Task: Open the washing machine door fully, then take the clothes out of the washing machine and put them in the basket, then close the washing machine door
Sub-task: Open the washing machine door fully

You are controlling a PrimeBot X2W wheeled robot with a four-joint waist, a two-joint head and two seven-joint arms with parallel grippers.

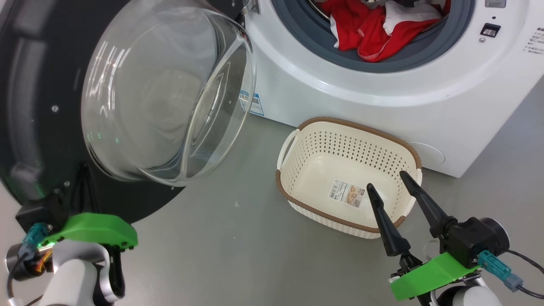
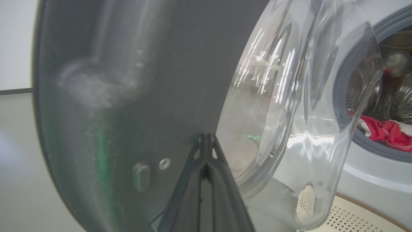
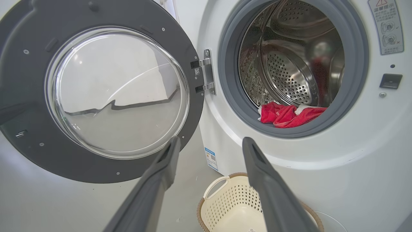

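At bottom left, clenched left gripper (image 2: 206, 141) pressed the washing machine door (image 2: 128, 80), apparently opening it; next, released right gripper (image 1: 385, 179) needed the clothes (image 1: 365, 29).

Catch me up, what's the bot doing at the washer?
Unloading laundry, early stage. The washing machine door is swung wide open, with the shut left pincer at its inner face. The red clothes lie at the mouth of the washing machine, and the basket on the floor in front holds none. The right pincer hangs open above the basket.
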